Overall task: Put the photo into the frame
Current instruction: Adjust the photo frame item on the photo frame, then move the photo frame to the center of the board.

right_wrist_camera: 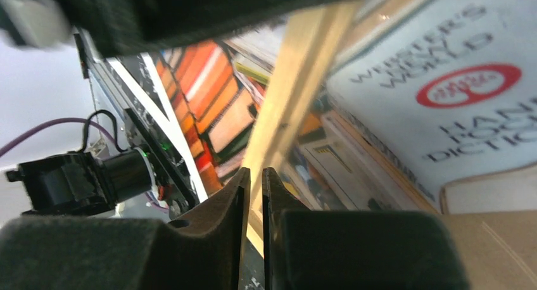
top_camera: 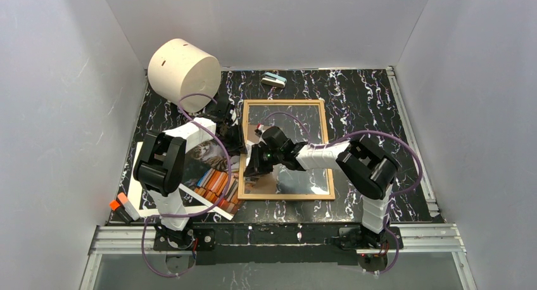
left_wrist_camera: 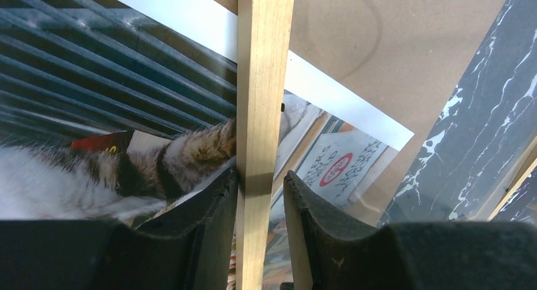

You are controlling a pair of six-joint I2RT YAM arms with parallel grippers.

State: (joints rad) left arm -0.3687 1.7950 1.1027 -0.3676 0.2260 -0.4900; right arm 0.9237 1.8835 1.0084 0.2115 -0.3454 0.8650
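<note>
left end effector (left_wrist_camera: 259,189) straddles frame (left_wrist_camera: 263,81) left rail | right end effector (right_wrist_camera: 253,176) near-closed on same rail, grip unclear | photo (left_wrist_camera: 95,163) lies lower-left in top view, partly under the rail, nearer left arm

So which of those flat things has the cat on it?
The photo, by the frame's left edge: a colour print. The brown board is plain, the frame just wood and glass.

Left gripper (left_wrist_camera: 259,176) part open, right gripper (right_wrist_camera: 254,173) seemingly near-closed

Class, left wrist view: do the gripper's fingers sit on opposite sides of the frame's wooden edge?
Yes, the left gripper straddles the frame, one finger each side of its wood strip.
</note>
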